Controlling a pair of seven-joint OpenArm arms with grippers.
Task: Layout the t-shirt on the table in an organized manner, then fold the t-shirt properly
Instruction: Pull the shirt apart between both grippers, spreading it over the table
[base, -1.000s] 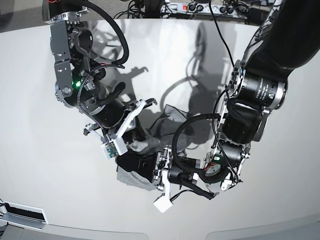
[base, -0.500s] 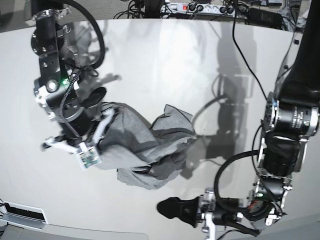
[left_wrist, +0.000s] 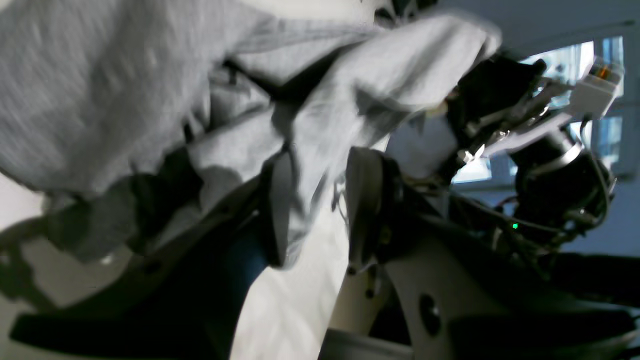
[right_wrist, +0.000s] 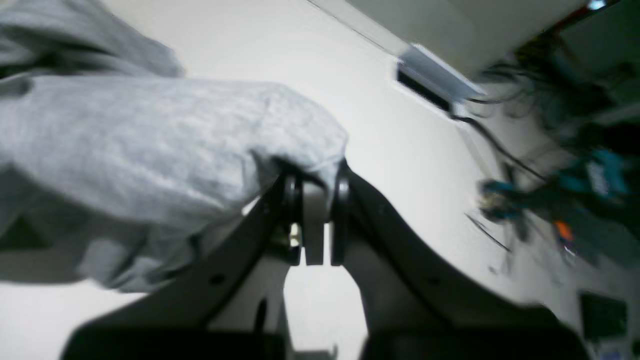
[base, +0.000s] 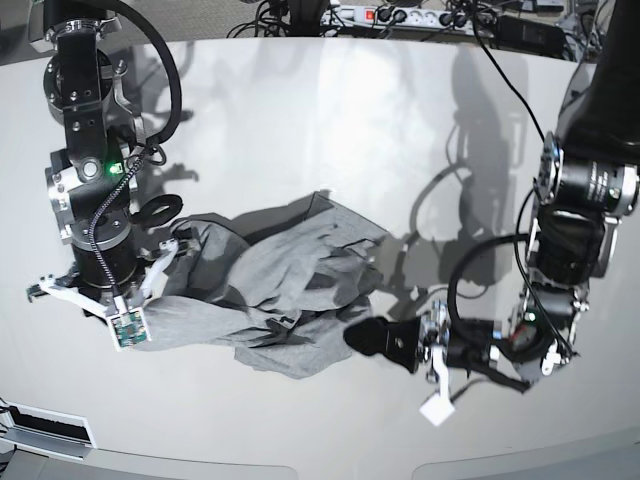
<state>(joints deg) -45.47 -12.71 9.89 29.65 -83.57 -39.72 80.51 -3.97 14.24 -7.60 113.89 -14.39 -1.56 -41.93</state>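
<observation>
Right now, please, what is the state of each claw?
Left claw: open, with t-shirt cloth lying between its jaws, not pinched.
Right claw: closed, holding the t-shirt.

Almost nothing can be read. The black cylindrical motor housing with a silver ring (base: 592, 184) on the arm at the right of the base view carries a small white printed label, but its letters are too fine to make out. The crumpled heather-grey cotton t-shirt (base: 270, 285) shows no legible lettering in any view.
</observation>
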